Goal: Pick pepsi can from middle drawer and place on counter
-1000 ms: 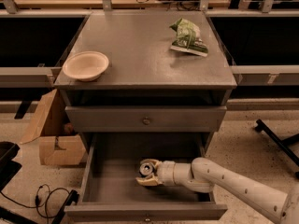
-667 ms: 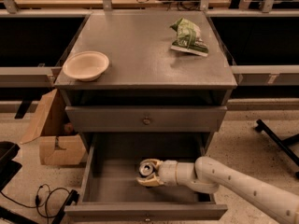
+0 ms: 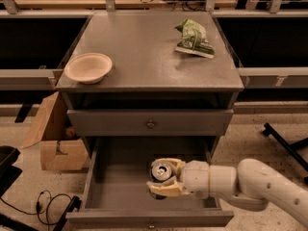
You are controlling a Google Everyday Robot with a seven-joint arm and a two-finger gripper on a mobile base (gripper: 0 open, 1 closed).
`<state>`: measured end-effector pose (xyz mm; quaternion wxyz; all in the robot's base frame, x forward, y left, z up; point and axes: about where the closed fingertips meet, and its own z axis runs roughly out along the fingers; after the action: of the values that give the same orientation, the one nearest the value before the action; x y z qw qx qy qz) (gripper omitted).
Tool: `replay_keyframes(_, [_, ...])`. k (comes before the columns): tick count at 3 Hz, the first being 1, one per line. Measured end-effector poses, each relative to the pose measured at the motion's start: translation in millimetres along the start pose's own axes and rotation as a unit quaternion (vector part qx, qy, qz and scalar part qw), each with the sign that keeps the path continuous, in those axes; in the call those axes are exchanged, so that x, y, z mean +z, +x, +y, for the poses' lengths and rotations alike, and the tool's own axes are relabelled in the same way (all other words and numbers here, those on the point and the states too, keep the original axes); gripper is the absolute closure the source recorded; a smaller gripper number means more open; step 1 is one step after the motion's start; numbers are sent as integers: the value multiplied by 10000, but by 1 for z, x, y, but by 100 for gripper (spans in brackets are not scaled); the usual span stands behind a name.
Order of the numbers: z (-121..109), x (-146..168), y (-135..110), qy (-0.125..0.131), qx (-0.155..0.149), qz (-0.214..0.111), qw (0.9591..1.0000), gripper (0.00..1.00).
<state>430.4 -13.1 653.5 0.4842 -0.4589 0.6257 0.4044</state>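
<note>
The pepsi can [image 3: 159,171] shows its silver lid and pull tab held up above the open middle drawer [image 3: 115,186], off the drawer floor. My gripper [image 3: 162,178] reaches from the right, its pale fingers [image 3: 166,189] closed around the can's sides. The white arm [image 3: 250,186] runs off to the lower right. The grey counter [image 3: 144,52] is the cabinet top above the drawer.
A cream bowl [image 3: 88,67] sits at the counter's left front. A green-white snack bag [image 3: 194,38] lies at the back right. A shut drawer front with a knob [image 3: 150,124] is above the open drawer. A cardboard box [image 3: 53,138] and cables [image 3: 43,201] lie on the floor at left.
The gripper and can have risen from the drawer floor; the arm has moved up and sideways.
</note>
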Motion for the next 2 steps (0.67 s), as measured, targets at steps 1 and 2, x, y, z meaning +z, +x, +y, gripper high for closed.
replay_keyframes(1, [4,-54,-107,164,-51,-199,9997,100])
replay_keyframes(2, [-28,-94,-204,622,-205,-182,9977,100])
